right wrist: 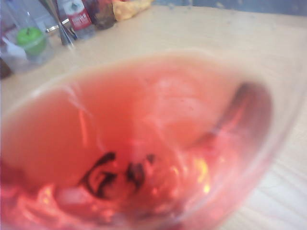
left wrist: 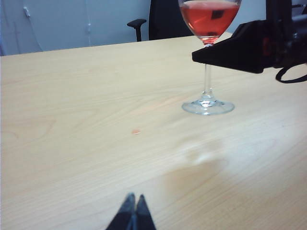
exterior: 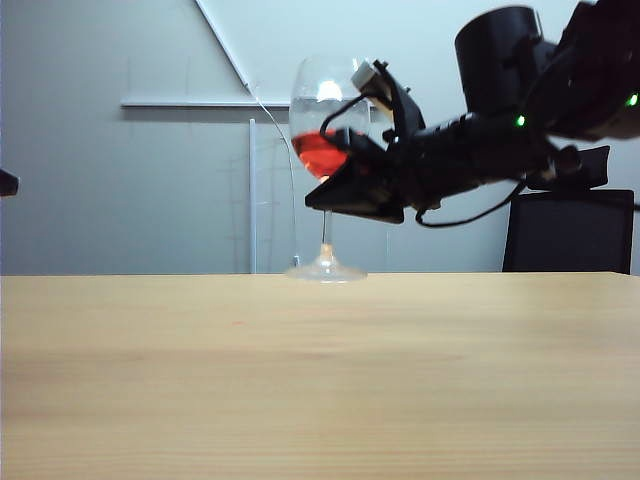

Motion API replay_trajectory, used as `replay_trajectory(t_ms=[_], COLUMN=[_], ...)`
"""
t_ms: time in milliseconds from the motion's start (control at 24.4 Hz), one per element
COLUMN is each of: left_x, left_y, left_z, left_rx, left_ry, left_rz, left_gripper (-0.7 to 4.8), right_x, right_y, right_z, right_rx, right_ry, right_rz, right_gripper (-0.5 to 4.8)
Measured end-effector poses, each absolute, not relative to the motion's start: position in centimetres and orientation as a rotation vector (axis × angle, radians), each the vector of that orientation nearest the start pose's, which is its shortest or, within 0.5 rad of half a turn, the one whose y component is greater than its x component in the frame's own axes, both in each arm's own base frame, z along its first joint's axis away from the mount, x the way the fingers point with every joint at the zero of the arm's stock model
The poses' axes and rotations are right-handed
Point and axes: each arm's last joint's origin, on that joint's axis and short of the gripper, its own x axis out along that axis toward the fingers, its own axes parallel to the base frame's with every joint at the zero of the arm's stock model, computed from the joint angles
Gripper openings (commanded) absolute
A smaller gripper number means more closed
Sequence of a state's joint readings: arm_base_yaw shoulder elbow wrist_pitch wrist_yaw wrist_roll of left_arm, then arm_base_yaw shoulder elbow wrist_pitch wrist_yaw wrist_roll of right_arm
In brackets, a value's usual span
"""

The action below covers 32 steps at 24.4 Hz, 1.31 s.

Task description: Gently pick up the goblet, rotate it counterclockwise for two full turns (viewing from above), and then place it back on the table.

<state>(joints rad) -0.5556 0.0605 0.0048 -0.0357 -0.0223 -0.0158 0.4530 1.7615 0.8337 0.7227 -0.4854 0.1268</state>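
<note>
The goblet (exterior: 322,105) is a clear stemmed glass with red liquid, upright in the air above the light-wood table (exterior: 300,380). My right gripper (exterior: 328,196) reaches in from the right and is shut on the thin stem just under the bowl. In the left wrist view its black finger (left wrist: 230,48) crosses the stem of the goblet (left wrist: 208,17). The round foot (left wrist: 207,106) is lifted clear of the table. In the right wrist view the red bowl (right wrist: 144,124) fills the picture and hides the jaws. My left gripper (left wrist: 133,201) hangs shut and empty over the near table (left wrist: 72,120).
A black office chair (exterior: 570,230) stands behind the table on the right. A small red spot (left wrist: 136,132) marks the wood left of the glass. Bottles (right wrist: 79,17) and a green item (right wrist: 32,40) stand at one end of the table (right wrist: 201,33).
</note>
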Motion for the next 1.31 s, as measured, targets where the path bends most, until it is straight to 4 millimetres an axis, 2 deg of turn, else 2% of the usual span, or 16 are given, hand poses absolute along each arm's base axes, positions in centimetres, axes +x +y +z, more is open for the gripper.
replay_trajectory(t_ms=[164,246,410,451,614,819,1024,1188,1311], left_x=[8.5,8.3,8.3,8.3,8.3,8.3,8.3,8.3,8.3], left_y=[-5.2,-5.1,-5.1,-5.1,-5.1,-5.1,-5.1,-5.1,-5.1], left_z=[15.9,16.1,16.1,16.1,16.1,16.1,16.1,16.1,16.1], left_rx=[0.004,-0.004,-0.004,-0.004,-0.004,-0.005,-0.004,-0.005,-0.004], left_ry=[0.069,0.044,0.042,0.042,0.042,0.042,0.043,0.042,0.043], left_rz=[-0.533,-0.533,-0.533,-0.533,-0.533,-0.533,-0.533,-0.533,-0.533], left_gripper=[-0.05,-0.05,-0.05,-0.05,-0.05,-0.05,-0.05,-0.05,-0.05], right_x=[31.1,31.1,31.0,30.7,30.6,29.9,28.5,27.0,25.9], right_y=[16.7,16.6,16.7,16.7,16.6,16.9,18.0,19.7,20.7], right_z=[19.3,19.3,19.3,19.4,20.4,21.7,22.8,22.4,22.5], right_rx=[0.233,0.349,0.391,0.384,0.308,0.127,-0.057,-0.28,-0.336], right_ry=[0.324,0.383,0.426,0.47,0.532,0.483,0.407,0.396,0.392], right_rz=[0.909,0.889,0.858,0.806,0.699,0.675,0.658,0.633,0.678], right_gripper=[-0.03,-0.05,-0.06,-0.06,-0.05,-0.05,-0.05,-0.05,-0.05])
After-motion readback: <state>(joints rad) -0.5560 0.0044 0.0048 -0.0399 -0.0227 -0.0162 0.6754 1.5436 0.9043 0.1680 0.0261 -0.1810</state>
